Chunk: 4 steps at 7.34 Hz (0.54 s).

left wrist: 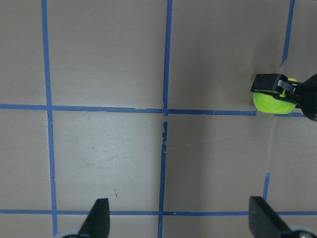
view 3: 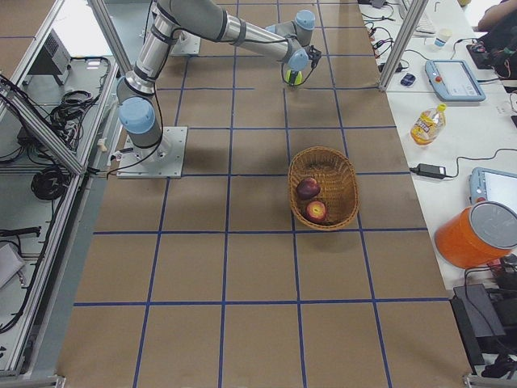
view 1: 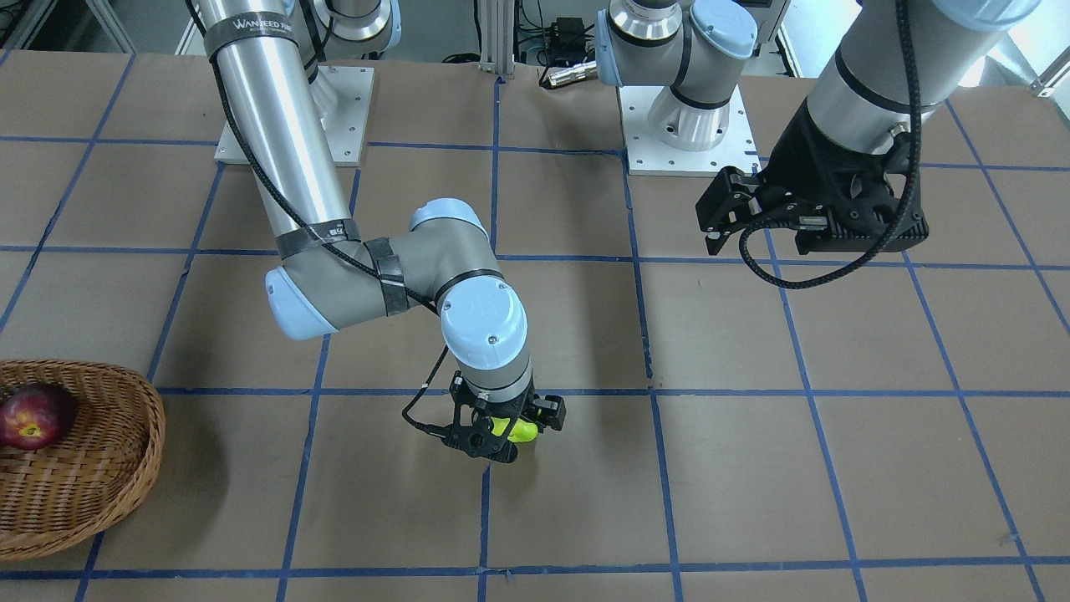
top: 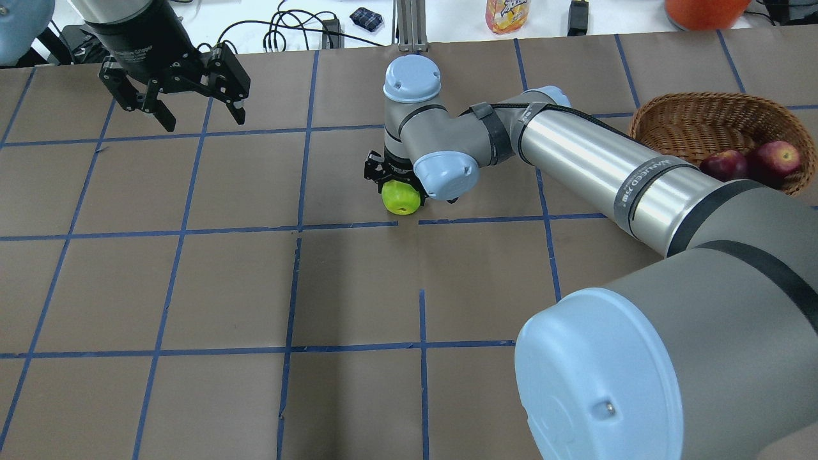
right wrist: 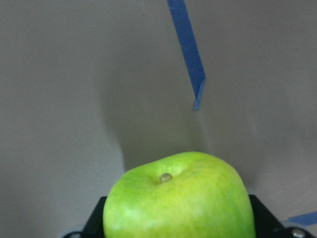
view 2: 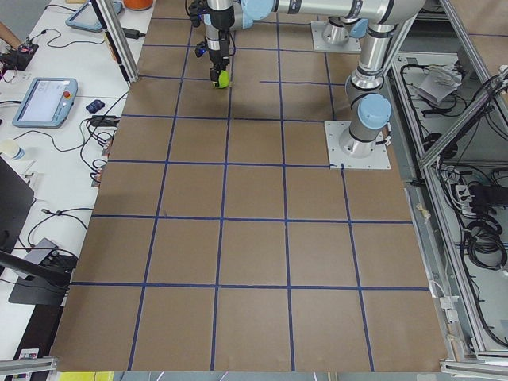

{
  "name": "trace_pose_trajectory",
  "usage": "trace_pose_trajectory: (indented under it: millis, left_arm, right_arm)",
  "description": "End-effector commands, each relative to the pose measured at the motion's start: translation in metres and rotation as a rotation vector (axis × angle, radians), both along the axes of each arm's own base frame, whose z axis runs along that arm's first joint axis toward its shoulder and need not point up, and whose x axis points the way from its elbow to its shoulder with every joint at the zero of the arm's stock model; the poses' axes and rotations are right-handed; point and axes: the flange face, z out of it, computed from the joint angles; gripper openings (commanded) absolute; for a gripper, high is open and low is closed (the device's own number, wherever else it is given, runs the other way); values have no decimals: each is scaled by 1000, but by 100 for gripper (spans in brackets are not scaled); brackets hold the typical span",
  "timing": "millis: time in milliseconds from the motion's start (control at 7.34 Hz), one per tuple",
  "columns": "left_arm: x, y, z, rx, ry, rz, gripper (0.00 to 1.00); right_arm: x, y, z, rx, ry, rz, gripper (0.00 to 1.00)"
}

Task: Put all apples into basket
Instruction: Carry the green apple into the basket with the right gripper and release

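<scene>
The right claw (top: 397,184) grips the round yellow-green apple (top: 401,198) at the middle of the brown surface (top: 192,287); the left claw (top: 201,116) hangs wide open. A red apple (top: 774,160) and a maroon apple (top: 724,165) lie in the oval wicker basket (top: 696,99).

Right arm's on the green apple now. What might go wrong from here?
1. The right gripper pinches the round yellow-green apple between just two fingers; it may slip on the carry.
2. The oval brown wicker basket already holds the red apple and the dark maroon apple together toward one end; a drop onto them might bounce out.
</scene>
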Motion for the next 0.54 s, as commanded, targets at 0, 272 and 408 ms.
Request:
trace_pose_trajectory:
  millis: [0, 272, 408]
  left_arm:
    - [0, 20, 0, 26, -15, -4, 100]
    - [0, 18, 0, 20, -10, 6, 100]
    - [-2, 16, 4, -16, -4, 8, 100]
  right_arm:
    - [-16, -3, 40, -2, 1, -19, 0]
    - [-104, -10, 108, 69, 28, -46, 0]
    - [-154, -9, 147, 79, 18, -9, 0]
